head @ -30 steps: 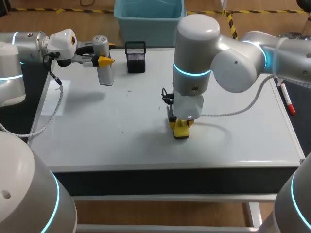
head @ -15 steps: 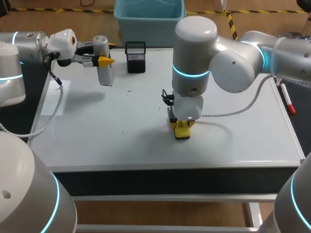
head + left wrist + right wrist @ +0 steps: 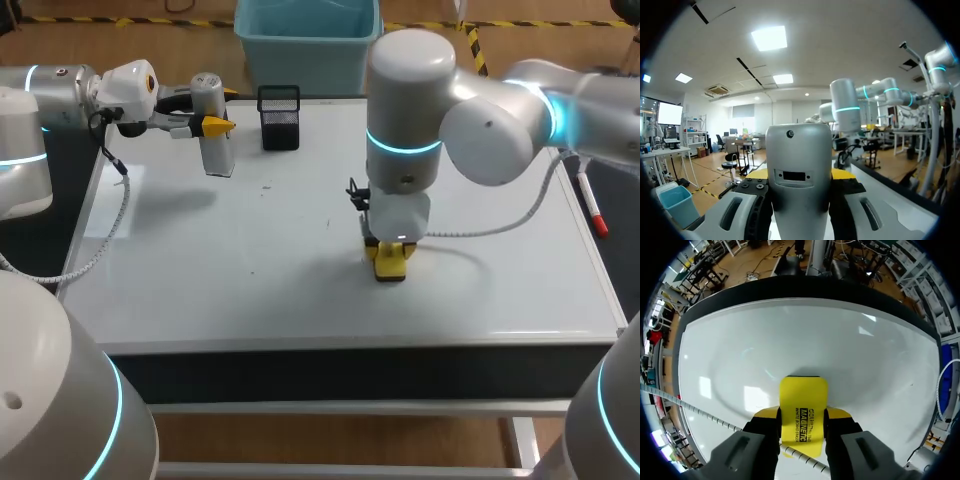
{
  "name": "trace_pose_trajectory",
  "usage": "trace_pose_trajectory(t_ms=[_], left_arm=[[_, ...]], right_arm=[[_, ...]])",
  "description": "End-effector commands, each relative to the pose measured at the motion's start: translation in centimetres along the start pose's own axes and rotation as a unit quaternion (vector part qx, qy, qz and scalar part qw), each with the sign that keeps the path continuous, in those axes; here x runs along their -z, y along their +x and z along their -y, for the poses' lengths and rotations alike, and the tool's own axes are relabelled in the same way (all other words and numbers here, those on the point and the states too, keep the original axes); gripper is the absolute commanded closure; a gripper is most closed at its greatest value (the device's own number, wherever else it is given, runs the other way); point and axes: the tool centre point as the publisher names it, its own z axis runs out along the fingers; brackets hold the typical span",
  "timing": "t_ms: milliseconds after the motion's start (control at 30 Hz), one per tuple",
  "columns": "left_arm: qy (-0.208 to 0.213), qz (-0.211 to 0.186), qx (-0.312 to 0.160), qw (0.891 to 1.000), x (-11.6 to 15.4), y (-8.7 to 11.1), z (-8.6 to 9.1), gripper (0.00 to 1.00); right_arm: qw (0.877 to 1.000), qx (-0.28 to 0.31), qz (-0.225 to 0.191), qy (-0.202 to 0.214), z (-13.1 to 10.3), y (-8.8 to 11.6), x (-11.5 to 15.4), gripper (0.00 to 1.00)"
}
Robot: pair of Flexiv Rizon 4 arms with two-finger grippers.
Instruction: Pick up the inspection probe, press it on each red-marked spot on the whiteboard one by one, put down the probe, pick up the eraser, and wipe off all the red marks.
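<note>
eraser (image 3: 803,405): small yellow block, looks light, stiff shell, probably soft pad beneath. flat on whiteboard (image 3: 250,240), right of middle. right gripper (image 3: 391,256) clamped across its long sides, a sound hold. left gripper (image 3: 200,124) closed around upright probe (image 3: 212,120), far left, near mesh cup (image 3: 279,118).

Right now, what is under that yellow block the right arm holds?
The yellow eraser sits in the right tool, with the whiteboard under it. No red marks show around it; anything directly beneath the eraser is covered.
</note>
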Motion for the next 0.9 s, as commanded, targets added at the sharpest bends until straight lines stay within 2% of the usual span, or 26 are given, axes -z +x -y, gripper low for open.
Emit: trace_pose_trajectory(t_ms=[33, 367, 500, 667, 900], left_arm=[[-0.001, 0.001, 0.0, 1.0, 0.0, 0.0, 0.1, 1.0], [-0.001, 0.001, 0.0, 1.0, 0.0, 0.0, 0.1, 1.0], [-0.001, 0.001, 0.0, 1.0, 0.0, 0.0, 0.1, 1.0], [-0.001, 0.001, 0.0, 1.0, 0.0, 0.0, 0.1, 1.0], [-0.001, 0.001, 0.0, 1.0, 0.0, 0.0, 0.1, 1.0]], right_arm=[[1.0, -0.005, 0.001, 0.001, 0.2, 1.3, 0.0, 1.0], [1.0, -0.02, -0.011, -0.001, 0.3, 2.4, -0.1, 1.0], [0.999, -0.032, -0.018, -0.003, 0.0, 2.5, 1.5, 1.0], [0.999, -0.042, -0.019, 0.007, 0.1, 1.7, 3.8, 1.0], [0.999, -0.03, -0.016, 0.004, 0.4, -0.2, 3.9, 1.0]])
